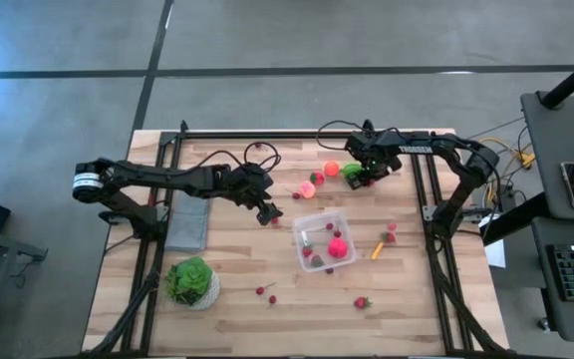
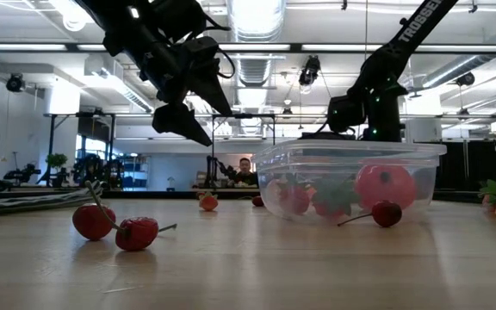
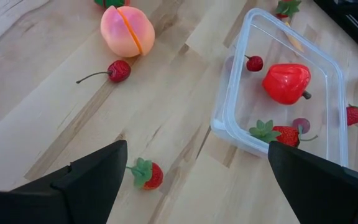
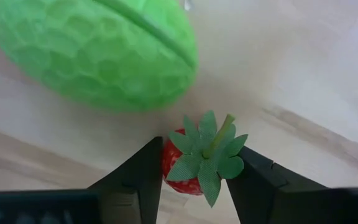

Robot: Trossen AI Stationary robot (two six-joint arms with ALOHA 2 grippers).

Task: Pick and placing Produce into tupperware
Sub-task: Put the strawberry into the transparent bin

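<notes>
The clear tupperware (image 1: pixel 324 239) stands mid-table and holds a red lump (image 3: pixel 286 82), a strawberry (image 3: pixel 278 134) and a cherry (image 3: pixel 254 63). My left gripper (image 1: pixel 268 213) hovers open to the left of the box, above a small strawberry (image 3: pixel 148 175) that lies on the wood. A peach (image 3: pixel 127 30) and a stemmed cherry (image 3: pixel 118 70) lie farther off. My right gripper (image 1: pixel 368 179) is near the far edge, shut on a strawberry (image 4: pixel 194 165) beside a bright green lump (image 4: pixel 98 50). An orange lump (image 1: pixel 332 169) lies close by. My right gripper has the strawberry pinched between its two fingers, one on each flank of the red body (image 4: pixel 174 163). The green leaf cap (image 4: pixel 207 155) and stem face the wrist camera. Whether the berry rests on the table or is lifted cannot be told.
A flat grey slab (image 1: pixel 188 221) and a leafy head in a white bowl (image 1: pixel 191 282) sit on the left side. Loose cherries (image 1: pixel 265 291), a strawberry (image 1: pixel 362 301) and an orange stick (image 1: pixel 377 249) lie near the box. Black frame rails (image 1: pixel 429 199) border the table.
</notes>
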